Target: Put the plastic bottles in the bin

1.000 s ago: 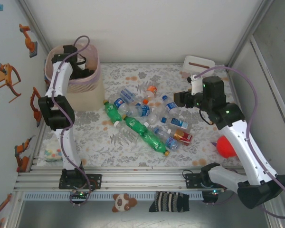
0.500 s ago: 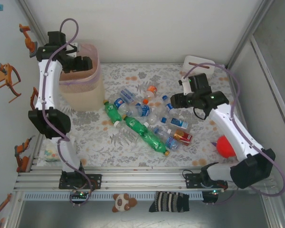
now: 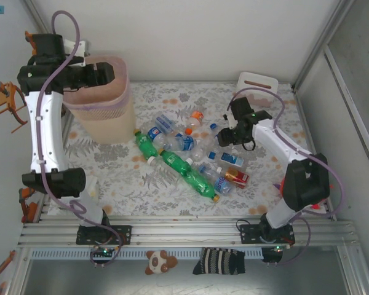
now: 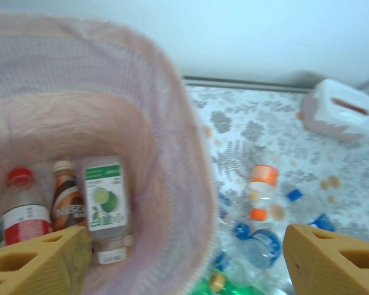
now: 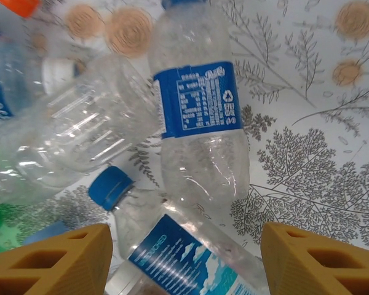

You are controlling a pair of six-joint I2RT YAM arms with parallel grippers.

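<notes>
The plastic bottles (image 3: 190,153) lie in a heap mid-table: clear ones with blue labels, an orange-capped one (image 3: 195,118) and long green ones (image 3: 186,169). The bin (image 3: 104,117) stands at the far left with its pink liner; three bottles (image 4: 104,206) lie inside it. My left gripper (image 3: 103,74) hovers above the bin's rim (image 4: 175,160), open and empty. My right gripper (image 3: 226,137) is low over the heap's right side, open. A clear blue-capped, blue-labelled bottle (image 5: 172,252) lies between its fingers (image 5: 49,261), with a gap on both sides. Another blue-labelled bottle (image 5: 200,123) lies just beyond.
A white box with a slot (image 3: 258,82) sits at the far right corner. A small red bottle (image 3: 237,178) lies at the heap's near right edge. A toy bear (image 3: 157,261) and a striped sock (image 3: 218,261) lie in front of the arm bases.
My left arm has risen and drawn back to the left, clear of the bin's inside. My right arm has come down to the heap, its jaws a little narrower.
</notes>
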